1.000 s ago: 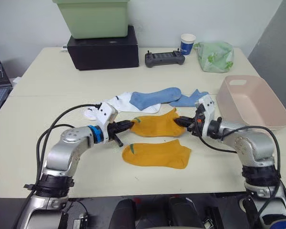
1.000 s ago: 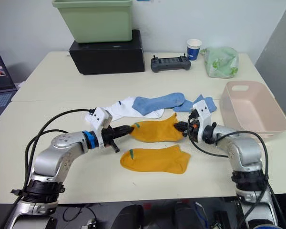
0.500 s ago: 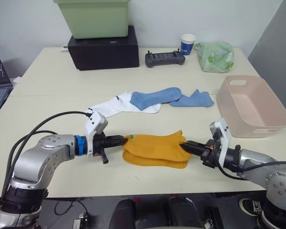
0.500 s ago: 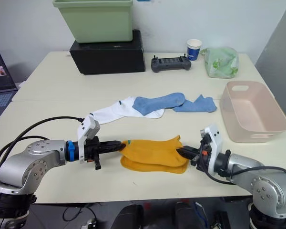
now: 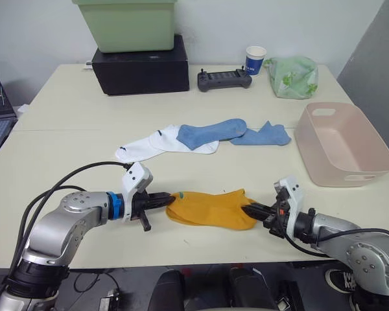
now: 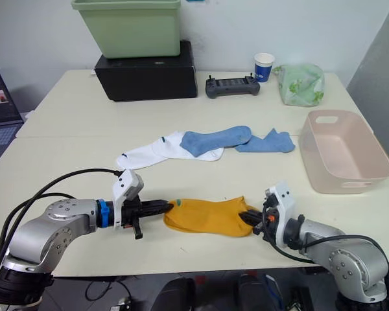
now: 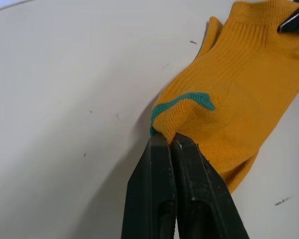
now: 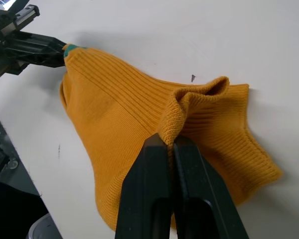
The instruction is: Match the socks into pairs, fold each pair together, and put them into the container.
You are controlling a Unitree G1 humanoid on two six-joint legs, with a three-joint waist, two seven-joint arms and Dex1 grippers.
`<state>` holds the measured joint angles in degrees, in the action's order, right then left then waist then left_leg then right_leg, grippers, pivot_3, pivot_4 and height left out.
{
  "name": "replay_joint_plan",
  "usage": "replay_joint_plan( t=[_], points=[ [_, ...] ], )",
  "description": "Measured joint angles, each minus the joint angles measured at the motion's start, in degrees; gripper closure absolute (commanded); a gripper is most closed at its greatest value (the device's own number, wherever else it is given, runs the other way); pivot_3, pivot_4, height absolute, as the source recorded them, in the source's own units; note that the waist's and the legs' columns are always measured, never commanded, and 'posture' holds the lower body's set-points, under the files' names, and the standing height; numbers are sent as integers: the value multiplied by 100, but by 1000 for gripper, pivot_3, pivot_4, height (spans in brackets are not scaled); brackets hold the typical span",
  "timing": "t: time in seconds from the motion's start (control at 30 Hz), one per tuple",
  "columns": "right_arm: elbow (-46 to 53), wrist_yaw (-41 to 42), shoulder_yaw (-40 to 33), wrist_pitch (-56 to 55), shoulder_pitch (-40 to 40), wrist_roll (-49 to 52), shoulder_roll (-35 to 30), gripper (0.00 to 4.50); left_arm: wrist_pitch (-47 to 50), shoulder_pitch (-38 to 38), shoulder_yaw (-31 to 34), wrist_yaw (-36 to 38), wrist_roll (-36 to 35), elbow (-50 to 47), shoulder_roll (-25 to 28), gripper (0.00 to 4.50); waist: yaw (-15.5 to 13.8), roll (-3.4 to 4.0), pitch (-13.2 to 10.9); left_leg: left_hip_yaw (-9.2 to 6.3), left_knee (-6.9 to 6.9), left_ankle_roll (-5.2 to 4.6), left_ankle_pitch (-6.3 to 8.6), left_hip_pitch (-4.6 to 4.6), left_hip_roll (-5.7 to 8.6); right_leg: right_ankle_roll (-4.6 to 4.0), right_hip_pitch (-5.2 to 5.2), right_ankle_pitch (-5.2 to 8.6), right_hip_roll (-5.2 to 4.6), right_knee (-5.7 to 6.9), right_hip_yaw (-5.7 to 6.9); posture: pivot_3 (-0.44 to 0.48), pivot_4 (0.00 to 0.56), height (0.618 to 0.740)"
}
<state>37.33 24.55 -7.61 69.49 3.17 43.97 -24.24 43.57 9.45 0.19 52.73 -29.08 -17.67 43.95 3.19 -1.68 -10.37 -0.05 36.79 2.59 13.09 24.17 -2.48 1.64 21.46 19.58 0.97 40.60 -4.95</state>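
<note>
Both the left gripper (image 5: 169, 200) and right gripper (image 5: 249, 210) pinch the orange socks (image 5: 211, 209), so line up the edges before letting go.

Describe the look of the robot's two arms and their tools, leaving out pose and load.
Both arms are silver-grey metal with rounded joint housings and loose black cables looping alongside. The left arm carries a blue ring at the wrist. Each wrist bears a white angular block. The left tool and right tool each have two slim black fingers tapering to points.
</note>
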Motion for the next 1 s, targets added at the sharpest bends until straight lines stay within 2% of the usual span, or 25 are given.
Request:
replay_joint_plan(
  t=[0.87,0.93,1.0],
  points=[
    [-381,-206,354,-303,244,-238,-204,4475,165,-213,-94,-62,-15,-234,4,4500,-4,0,0,0,0,0,0,0,0,-3,-1,-2,0,-1,0,0,150,740],
    [-383,-206,391,-301,230,-241,-234,3952,173,-227,-101,-60,-5,-233,11,4500,-4,0,0,0,0,0,0,1,0,-3,-1,-2,0,-1,0,0,150,740],
    [-390,-205,420,-314,195,-247,-256,3382,116,-229,-101,-58,21,-233,13,4039,-5,0,0,0,0,0,0,0,0,-3,-1,-2,0,-1,0,0,150,740]
  ],
)
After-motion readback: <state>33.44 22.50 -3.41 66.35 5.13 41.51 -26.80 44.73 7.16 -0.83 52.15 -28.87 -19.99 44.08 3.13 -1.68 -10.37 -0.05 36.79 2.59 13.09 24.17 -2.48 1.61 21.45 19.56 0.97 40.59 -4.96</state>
